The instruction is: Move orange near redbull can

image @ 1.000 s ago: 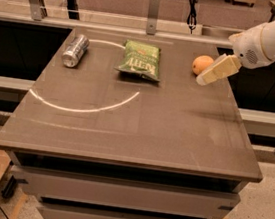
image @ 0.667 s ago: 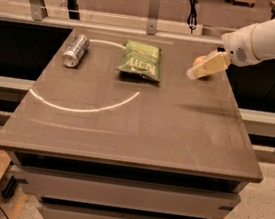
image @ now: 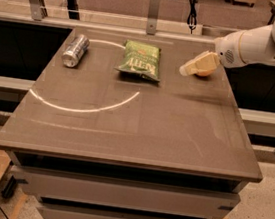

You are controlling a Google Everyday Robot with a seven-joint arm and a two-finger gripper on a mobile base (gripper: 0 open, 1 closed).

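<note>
**Gripper over the orange at the table's far right**

The table (image: pixel 150 128) has a flat, matte brown top with squared edges; a thin pale arc curves across its left half. The can (image: pixel 75 50) is a slim silvery metal cylinder lying on its side near the far left corner, its round end facing the camera. Just right of it, apart from it, lies the bag (image: pixel 141 60), green, crinkly and glossy, roughly rectangular and flat. The arm (image: pixel 257 44) is smooth white shell, reaching in from the right.

The gripper (image: pixel 189 68) is cream-coloured and tapered, slanting down to the left. It sits over the orange (image: pixel 202 73), of which only a small rounded, matte orange sliver shows beneath it. Whether it grips the fruit I cannot tell. The orange is near the far right edge, well apart from the can, with the bag between them.
</note>
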